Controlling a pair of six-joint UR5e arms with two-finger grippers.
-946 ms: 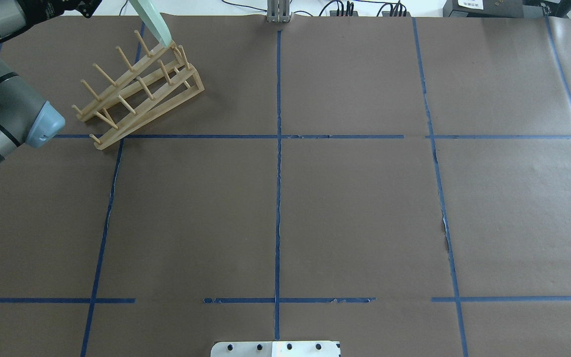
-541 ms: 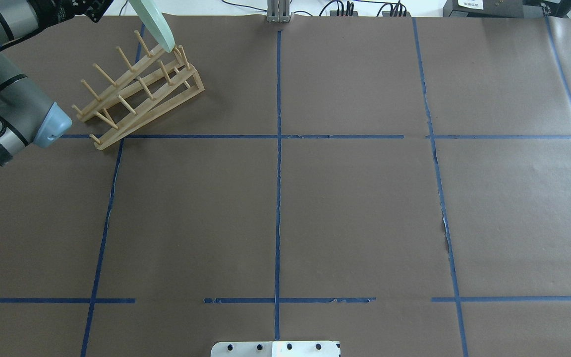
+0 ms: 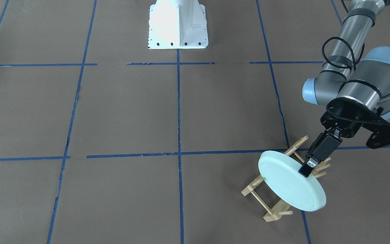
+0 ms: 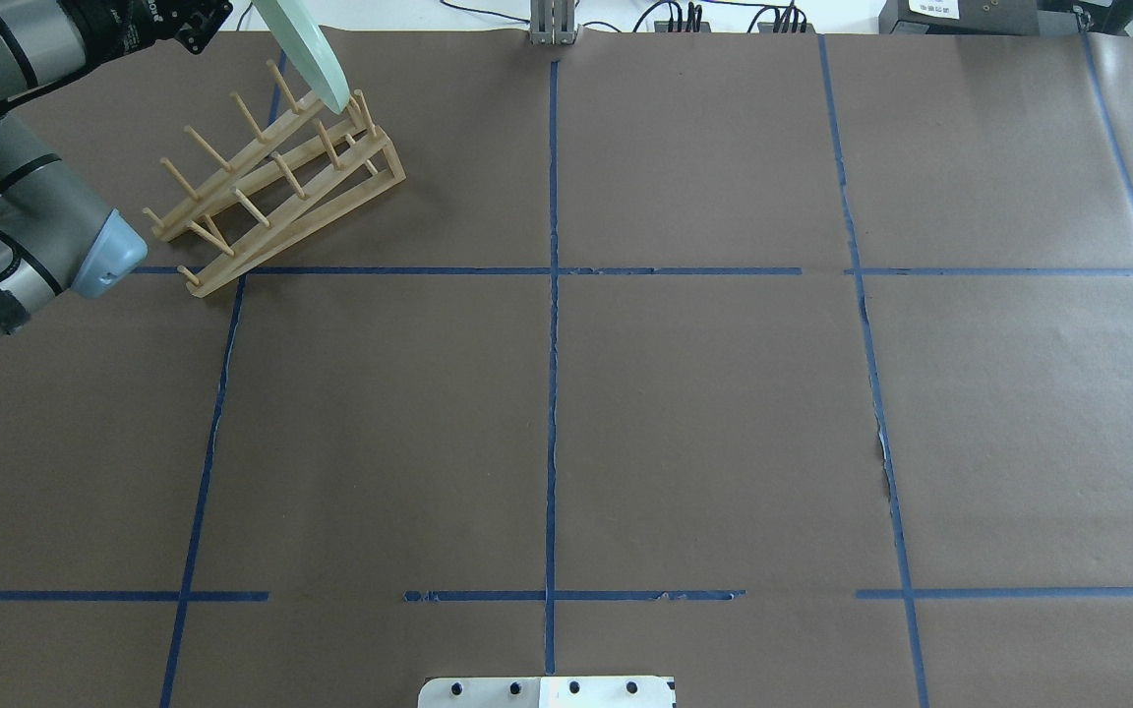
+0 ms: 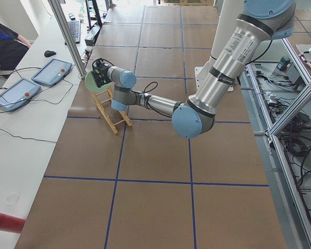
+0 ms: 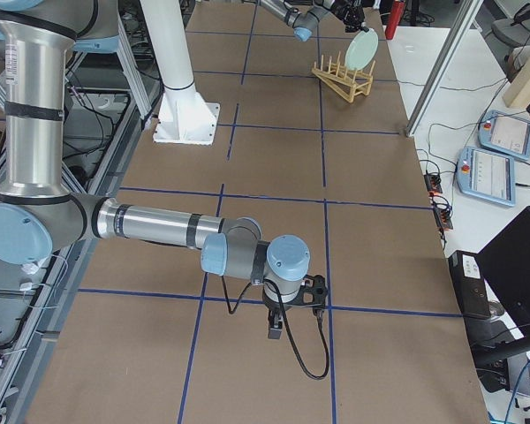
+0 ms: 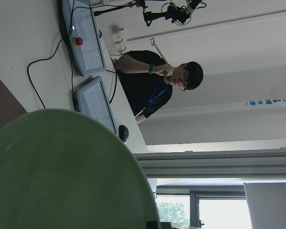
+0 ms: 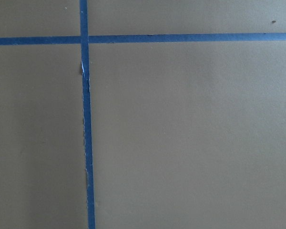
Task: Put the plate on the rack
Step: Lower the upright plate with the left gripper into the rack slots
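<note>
The pale mint-green plate is held on edge and tilted over the far end of the light wooden rack. My left gripper is shut on the plate's upper rim. In the overhead view the plate's lower edge reaches down to the pegs at the rack's far end; I cannot tell if it touches them. The plate's inner face fills the lower left of the left wrist view. My right gripper hangs low over the table, seen only in the exterior right view; I cannot tell if it is open or shut.
The rack stands near the table's far left corner, close to the paper's edge. The white robot base is at the near side. An operator and two control tablets are beyond the table edge.
The left arm has moved slightly down, and the plate's lower edge has sunk a little closer to the rack's far pegs. The rack has not moved.
</note>
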